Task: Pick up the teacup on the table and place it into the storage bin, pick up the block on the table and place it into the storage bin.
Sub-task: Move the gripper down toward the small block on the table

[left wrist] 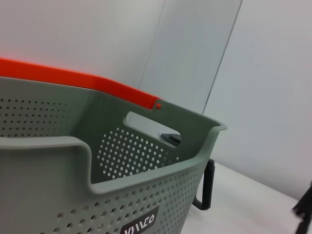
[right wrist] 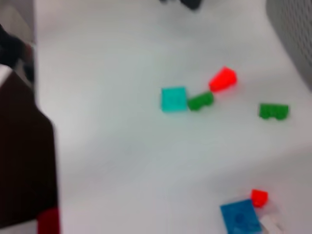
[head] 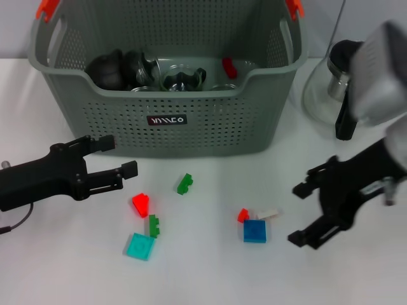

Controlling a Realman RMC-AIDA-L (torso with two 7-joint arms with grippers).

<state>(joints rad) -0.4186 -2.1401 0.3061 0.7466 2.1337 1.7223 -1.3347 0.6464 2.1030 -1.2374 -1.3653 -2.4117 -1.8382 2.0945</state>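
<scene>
While no teacup shows on the tabletop (head: 356, 279), the storage bin (head: 191, 121) fills the upper centre, cups already inside. Left pincer (head: 121, 159) and right pincer (head: 305, 213) both released, empty, flanking blocks at lower centre. Blue block (head: 255, 230) nearest right: light, rigid, slick plastic; grip opposite flat edges.

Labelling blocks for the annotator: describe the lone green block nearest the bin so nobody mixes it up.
Start at the storage bin at the back of the table, then look just in front of its black label. The lone green block lies there on bare table. The other green block lies farther forward, wedged between a red block and a teal tile.
</scene>
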